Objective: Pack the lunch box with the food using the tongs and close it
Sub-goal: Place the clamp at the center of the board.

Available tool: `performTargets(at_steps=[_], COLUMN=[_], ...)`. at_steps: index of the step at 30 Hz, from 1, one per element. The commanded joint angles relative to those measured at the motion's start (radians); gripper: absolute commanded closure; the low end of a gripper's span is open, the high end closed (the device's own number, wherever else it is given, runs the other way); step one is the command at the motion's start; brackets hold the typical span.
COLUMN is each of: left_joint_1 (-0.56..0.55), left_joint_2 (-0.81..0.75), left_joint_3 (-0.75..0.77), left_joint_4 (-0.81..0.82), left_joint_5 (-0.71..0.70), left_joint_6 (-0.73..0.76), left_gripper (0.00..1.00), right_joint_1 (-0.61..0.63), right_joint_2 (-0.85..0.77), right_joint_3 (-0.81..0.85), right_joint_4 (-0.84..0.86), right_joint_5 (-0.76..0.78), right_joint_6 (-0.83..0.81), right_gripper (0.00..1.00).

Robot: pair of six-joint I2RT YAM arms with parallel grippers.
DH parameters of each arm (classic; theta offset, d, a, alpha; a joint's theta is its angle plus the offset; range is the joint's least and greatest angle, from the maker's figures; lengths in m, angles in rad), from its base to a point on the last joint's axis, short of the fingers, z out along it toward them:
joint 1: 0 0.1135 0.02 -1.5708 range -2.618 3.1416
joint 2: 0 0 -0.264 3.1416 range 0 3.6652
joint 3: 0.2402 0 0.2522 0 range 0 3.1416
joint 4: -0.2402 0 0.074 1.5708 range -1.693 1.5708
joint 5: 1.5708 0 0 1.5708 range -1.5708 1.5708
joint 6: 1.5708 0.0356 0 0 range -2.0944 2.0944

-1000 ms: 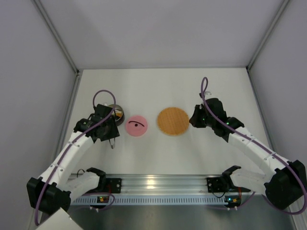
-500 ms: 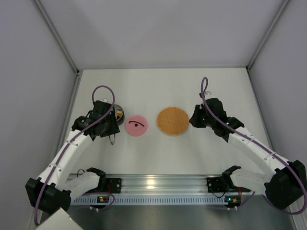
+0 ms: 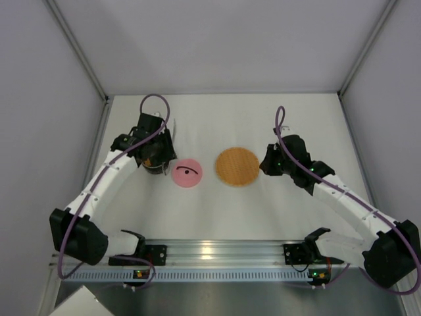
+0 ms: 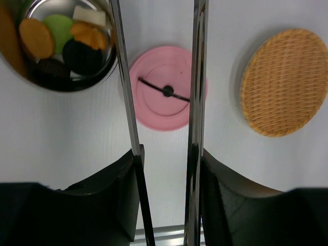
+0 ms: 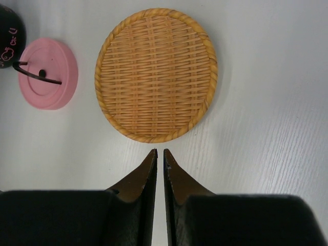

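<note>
So the left arm [image 3: 105,181] has been swung out from its base since a second ago. The left claw [image 4: 165,154] is now held above the desk [image 5: 266,154], by the lunch box [image 4: 77,86]. The tongs [image 4: 196,77] are gripped in it, jaws about half apart. The food [image 4: 57,25] is seen packed inside, with the rim partly blocked by one tong arm. The pink lid [image 4: 159,110] is left flat between lunch box and woven plate [image 4: 284,82]. The right claw [image 5: 159,159] is closed on nothing, just short of the plate.
</note>
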Motion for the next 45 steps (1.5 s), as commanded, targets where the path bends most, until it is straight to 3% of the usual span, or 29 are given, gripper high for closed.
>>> performTargets(at_steps=[1,13,23,38,45], left_joint_1=[-0.013,-0.074,-0.097,-0.123,-0.125], left_joint_2=[0.091,0.609,0.878,0.955,0.934], left_joint_3=[0.094,0.423,0.611,0.563,0.563], left_joint_4=[0.149,0.356,0.417,0.399,0.383], left_joint_5=[0.073,0.014,-0.063,-0.099,-0.108], left_joint_6=[0.03,-0.02,-0.035,0.033,0.054], left_gripper=[0.52,0.52,0.48,0.35,0.24], right_joint_1=[0.009,0.007,0.006,0.006,0.006], right_joint_2=[0.007,0.025,0.016,0.004,0.004], right_joint_3=[0.014,-0.003,-0.02,-0.032,-0.032], right_joint_4=[0.044,0.053,0.061,0.072,0.072], right_joint_5=[0.036,0.069,0.06,0.033,0.032], right_joint_6=[-0.017,-0.028,-0.031,-0.031,-0.032], right_gripper=[0.91,0.91,0.91,0.86,0.82])
